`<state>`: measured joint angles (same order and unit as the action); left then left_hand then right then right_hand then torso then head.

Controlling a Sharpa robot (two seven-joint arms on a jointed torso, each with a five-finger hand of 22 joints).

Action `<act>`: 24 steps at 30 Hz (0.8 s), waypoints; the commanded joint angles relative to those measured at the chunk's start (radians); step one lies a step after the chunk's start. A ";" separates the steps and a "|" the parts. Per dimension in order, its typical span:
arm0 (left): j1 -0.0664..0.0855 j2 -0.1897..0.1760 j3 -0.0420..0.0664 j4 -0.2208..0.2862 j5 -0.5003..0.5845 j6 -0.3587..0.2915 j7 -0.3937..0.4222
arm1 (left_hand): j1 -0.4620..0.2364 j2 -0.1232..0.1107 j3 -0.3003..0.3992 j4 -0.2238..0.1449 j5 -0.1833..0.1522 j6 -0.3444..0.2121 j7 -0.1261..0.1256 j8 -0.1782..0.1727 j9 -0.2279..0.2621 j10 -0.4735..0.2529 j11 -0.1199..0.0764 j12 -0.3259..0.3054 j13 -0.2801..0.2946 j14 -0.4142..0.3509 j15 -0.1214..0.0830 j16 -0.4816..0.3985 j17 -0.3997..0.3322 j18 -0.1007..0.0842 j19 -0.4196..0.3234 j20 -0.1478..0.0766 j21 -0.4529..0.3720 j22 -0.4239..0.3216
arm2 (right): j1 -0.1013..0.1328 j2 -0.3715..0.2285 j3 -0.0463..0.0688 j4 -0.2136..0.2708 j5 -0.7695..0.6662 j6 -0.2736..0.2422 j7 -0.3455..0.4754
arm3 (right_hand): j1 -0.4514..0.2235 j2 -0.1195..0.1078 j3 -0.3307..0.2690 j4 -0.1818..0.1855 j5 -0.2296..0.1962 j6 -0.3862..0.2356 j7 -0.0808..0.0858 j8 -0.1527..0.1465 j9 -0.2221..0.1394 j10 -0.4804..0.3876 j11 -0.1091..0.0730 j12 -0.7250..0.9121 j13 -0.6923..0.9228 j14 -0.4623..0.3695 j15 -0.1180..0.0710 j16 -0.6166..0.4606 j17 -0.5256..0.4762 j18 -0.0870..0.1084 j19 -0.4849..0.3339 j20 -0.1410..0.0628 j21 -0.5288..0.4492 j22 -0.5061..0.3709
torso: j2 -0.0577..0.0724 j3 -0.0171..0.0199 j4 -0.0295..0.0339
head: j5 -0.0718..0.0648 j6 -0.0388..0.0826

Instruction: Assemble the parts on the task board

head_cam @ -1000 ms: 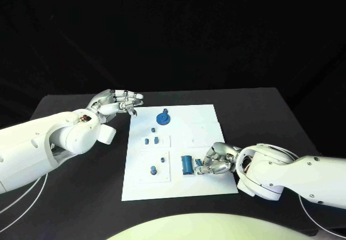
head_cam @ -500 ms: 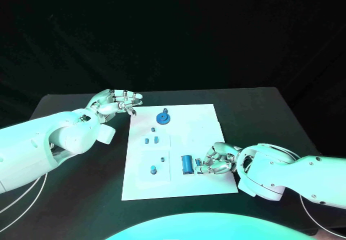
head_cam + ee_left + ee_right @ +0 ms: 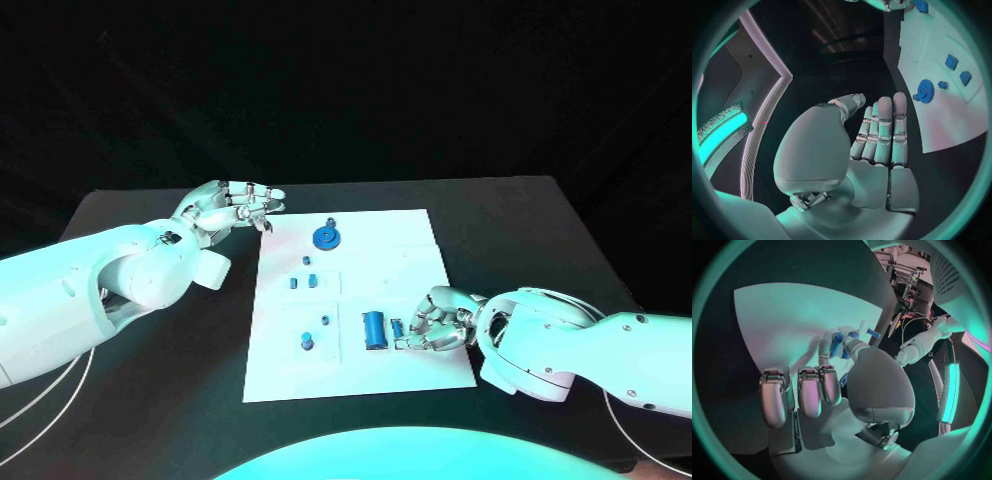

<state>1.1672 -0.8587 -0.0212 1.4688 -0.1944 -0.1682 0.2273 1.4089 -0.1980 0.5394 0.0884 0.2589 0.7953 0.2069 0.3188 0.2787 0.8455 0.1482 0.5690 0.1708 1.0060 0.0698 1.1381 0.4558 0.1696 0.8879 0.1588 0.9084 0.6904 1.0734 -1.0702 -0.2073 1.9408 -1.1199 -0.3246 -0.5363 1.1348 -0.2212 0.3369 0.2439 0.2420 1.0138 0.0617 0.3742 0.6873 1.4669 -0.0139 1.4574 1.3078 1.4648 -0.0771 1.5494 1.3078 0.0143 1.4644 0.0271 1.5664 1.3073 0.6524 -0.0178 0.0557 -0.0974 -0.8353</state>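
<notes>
The bench (image 3: 159,400) was black and matte, its far edge running straight across under a dark backdrop (image 3: 375,90) that hung behind it. Its near corners were cut off by the picture's edges, and the dark top spread out on both sides of the white plate; thin pale cables (image 3: 51,405) trailed over its left side

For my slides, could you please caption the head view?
Right hand works beside a blue cylinder on the task board; left hand hovers open.
</notes>
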 commanded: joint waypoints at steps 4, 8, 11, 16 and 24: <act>-0.001 0.001 0.000 0.002 0.006 0.011 0.003 | -0.003 0.003 0.000 0.006 0.002 -0.007 0.013 0.006 -0.001 -0.009 0.002 0.006 -0.002 -0.005 0.003 -0.003 -0.002 0.015 0.000 0.006 -0.006 -0.002 | -0.002 -0.001 -0.001 -0.004 -0.011 0.037 0.013 | 0.004 0.002 -0.003 -0.002 -0.008 0.008 -0.001 -0.006 -0.001 0.060 0.000 -0.002 0.208 0.097 -0.001 0.000 0.219 -0.014 0.106 0.000 0.004 0.263 | 0.001 -0.0002 0.0007 | 0.000 0.000; -0.001 0.000 0.000 0.002 0.006 0.011 0.003 | -0.003 0.003 0.000 0.006 0.002 -0.007 0.013 0.006 -0.001 -0.009 0.002 0.006 -0.002 -0.005 0.003 -0.003 -0.002 0.015 0.000 0.006 -0.006 -0.002 | -0.002 0.001 -0.001 -0.010 -0.014 0.036 0.010 | 0.004 0.003 -0.003 -0.001 -0.009 0.008 0.000 -0.006 -0.002 0.060 0.000 -0.001 0.208 0.096 -0.001 -0.001 0.219 -0.014 0.106 0.000 0.004 0.263 | 0.000 -0.0004 0.0009 | 0.000 0.000; -0.001 0.000 0.000 0.002 0.006 0.011 0.002 | -0.003 0.003 0.000 0.006 0.002 -0.007 0.013 0.006 -0.001 -0.009 0.002 0.006 -0.002 -0.005 0.003 -0.003 -0.002 0.015 0.000 0.006 -0.006 -0.002 | -0.002 0.005 -0.001 -0.017 -0.017 0.032 0.010 | 0.003 0.007 -0.003 0.002 -0.012 0.009 -0.001 -0.006 -0.002 0.060 0.000 -0.001 0.208 0.097 -0.001 0.000 0.220 -0.014 0.106 0.000 0.004 0.263 | 0.000 -0.0007 0.0002 | 0.000 0.000; -0.001 0.000 0.000 0.002 0.006 0.011 0.002 | -0.003 0.004 0.000 0.007 0.002 -0.007 0.014 0.006 -0.001 -0.009 0.002 0.006 -0.003 -0.005 0.003 -0.002 -0.002 0.015 0.000 0.006 -0.006 -0.002 | -0.002 0.012 -0.001 -0.024 -0.017 0.020 0.013 | 0.002 0.013 -0.004 0.007 -0.015 0.011 -0.001 -0.006 -0.002 0.060 0.000 -0.001 0.208 0.097 -0.001 0.001 0.222 -0.014 0.106 0.001 0.004 0.263 | 0.000 -0.0004 0.0007 | 0.001 0.000; -0.001 0.000 0.000 0.003 0.006 0.011 0.001 | -0.004 0.005 0.000 0.007 0.002 -0.007 0.014 0.006 -0.001 -0.009 0.003 0.006 -0.003 -0.005 0.003 -0.002 -0.002 0.015 0.000 0.006 -0.006 -0.002 | -0.002 0.027 -0.001 -0.036 -0.010 0.022 0.021 | -0.009 0.011 -0.031 0.032 -0.057 0.014 -0.001 -0.008 -0.003 0.061 0.000 0.000 0.208 0.098 -0.001 0.002 0.223 -0.014 0.106 0.001 0.004 0.263 | 0.000 -0.0008 0.0004 | 0.001 0.000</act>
<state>1.1666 -0.8594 -0.0215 1.4693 -0.1944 -0.1682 0.2244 1.4089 -0.1981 0.5394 0.0884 0.2589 0.7918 0.2033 0.3188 0.2788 0.8417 0.1519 0.5690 0.1694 1.0060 0.0698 1.1381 0.4547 0.1695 0.8879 0.1588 0.9084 0.6894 1.0734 -1.0451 -0.2075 1.9081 -1.1239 -0.3167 -0.5255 1.1304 -0.2114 0.3075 0.2732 0.1882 1.0208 0.0619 0.3703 0.6856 1.4669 -0.0140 1.4574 1.3078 1.4648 -0.0770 1.5493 1.3075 0.0142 1.4645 0.0271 1.5664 1.3080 0.6525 -0.0185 0.0562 -0.0970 -0.8350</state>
